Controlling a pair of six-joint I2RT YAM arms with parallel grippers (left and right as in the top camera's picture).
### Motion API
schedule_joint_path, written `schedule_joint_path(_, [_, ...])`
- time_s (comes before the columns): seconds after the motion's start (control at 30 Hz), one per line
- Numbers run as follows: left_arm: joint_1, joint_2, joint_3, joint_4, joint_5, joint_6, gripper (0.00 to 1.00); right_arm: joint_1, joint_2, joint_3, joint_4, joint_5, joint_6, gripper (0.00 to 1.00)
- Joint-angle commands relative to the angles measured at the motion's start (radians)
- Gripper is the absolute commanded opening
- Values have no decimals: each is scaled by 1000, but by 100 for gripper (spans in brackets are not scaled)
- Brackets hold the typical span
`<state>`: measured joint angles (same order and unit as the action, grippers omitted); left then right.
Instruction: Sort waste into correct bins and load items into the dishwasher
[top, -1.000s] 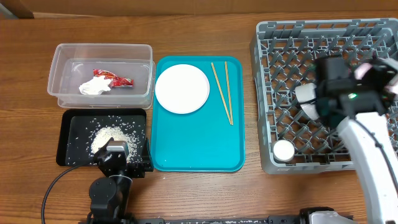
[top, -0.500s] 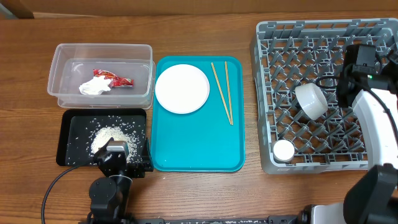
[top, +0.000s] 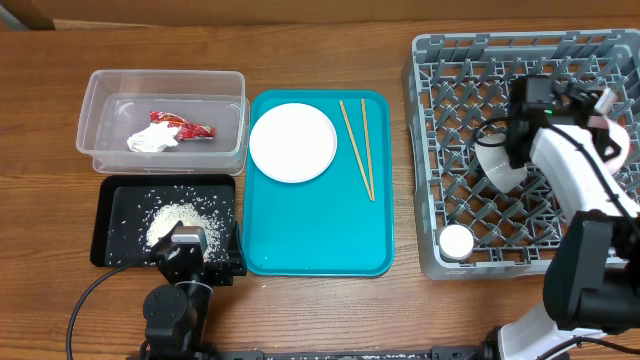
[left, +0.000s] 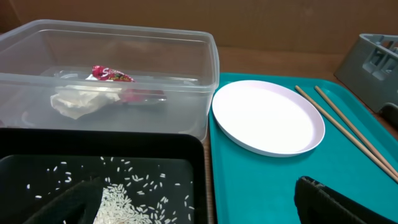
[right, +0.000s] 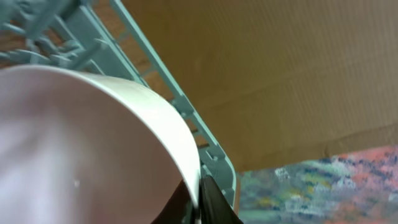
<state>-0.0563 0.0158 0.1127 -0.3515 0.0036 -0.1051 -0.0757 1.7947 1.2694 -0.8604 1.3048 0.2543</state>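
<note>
My right gripper (top: 510, 150) is shut on the rim of the pale bowl (top: 497, 165) and holds it tilted on edge inside the grey dish rack (top: 440, 90). In the right wrist view the fingers (right: 199, 194) pinch the bowl's wall (right: 93, 137). A small cup (top: 456, 241) sits in the rack's front left corner. A white plate (top: 292, 142) and two chopsticks (top: 357, 148) lie on the teal tray (top: 320, 230). The red wrapper (top: 185, 126) and the tissue (top: 150, 140) lie in the clear tub (top: 165, 80). Rice (top: 175, 218) lies in the black tray (top: 110, 230). My left gripper (left: 196, 186) is open and empty, low over the black tray's right edge.
The teal tray lies between the bins on the left and the rack on the right. The rack's rim (right: 205, 143) shows in the right wrist view, with a cardboard wall behind it. The left arm's base (top: 175, 310) stands at the table's front edge.
The right wrist has swung right and then back left over the rack. The bowl has been lowered and now stands more on edge. The left arm has not moved.
</note>
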Motion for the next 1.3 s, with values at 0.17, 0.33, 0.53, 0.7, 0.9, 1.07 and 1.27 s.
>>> schedule_joint_path(0.17, [11, -11, -7, 2, -11, -14, 100, 18, 15, 6, -5, 18, -2, 6])
schedule_joint_path(0.33, [11, -11, -7, 1, -11, -14, 100, 95, 14, 6, 42, 19, -34, 31])
schedule_joint_path(0.53, [11, -11, -7, 2, -11, -14, 100, 230, 11, 25, 74, 5, -69, 46])
schedule_joint_path(0.7, [11, -11, -7, 2, -11, -14, 100, 364, -34, 85, 45, -182, -73, 48])
schedule_joint_path(0.9, [11, -11, -7, 2, -11, -14, 100, 504, -114, 173, -69, -727, -72, 59])
schedule_joint_path(1.07, [11, -11, -7, 2, -11, -14, 100, 550, -122, 181, -92, -1266, -11, 59])
schedule_joint_path(1.27, [11, -11, -7, 2, -11, -14, 100, 550, -27, 156, -39, -1423, 13, 52])
